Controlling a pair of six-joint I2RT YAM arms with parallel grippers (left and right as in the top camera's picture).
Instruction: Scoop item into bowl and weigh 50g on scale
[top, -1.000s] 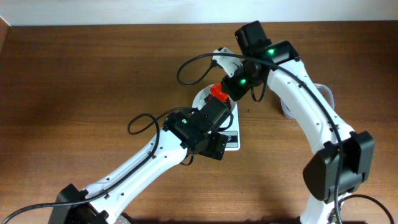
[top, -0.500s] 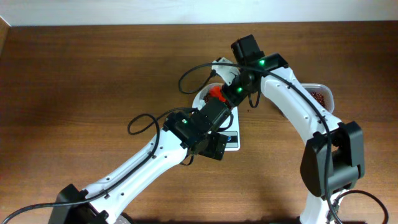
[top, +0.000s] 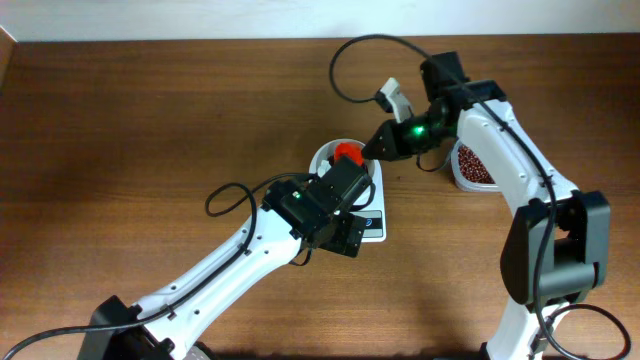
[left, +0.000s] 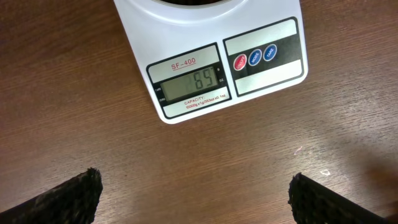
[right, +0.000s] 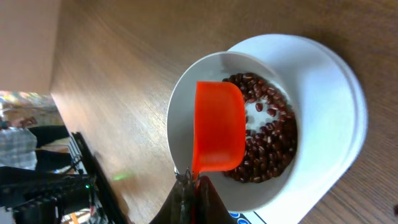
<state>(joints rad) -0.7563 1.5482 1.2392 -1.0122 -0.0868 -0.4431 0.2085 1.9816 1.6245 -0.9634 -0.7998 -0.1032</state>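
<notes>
The white bowl (right: 180, 106) stands on the white scale (left: 267, 25) and holds dark red-brown beans (right: 267, 143). My right gripper (right: 193, 186) is shut on the handle of an orange scoop (right: 219, 127), which hovers over the bowl's left half; no beans show on it. In the overhead view the scoop (top: 348, 153) is over the bowl (top: 325, 158), with the right gripper (top: 385, 140) just right of it. My left gripper (left: 194, 186) is open and empty over bare wood in front of the scale's display (left: 189, 81), which shows the digits 85. In the overhead view it (top: 347, 238) sits beside the scale (top: 374, 228).
A clear plastic tub (top: 472, 165) with more beans stands to the right of the scale, under the right forearm. The scale's red and blue buttons (left: 254, 59) lie right of the display. Arm cables loop above the bowl.
The right arm has swung to the right and uncovered the tub's left part; the scoop has stayed over the bowl. The left arm has not moved.
</notes>
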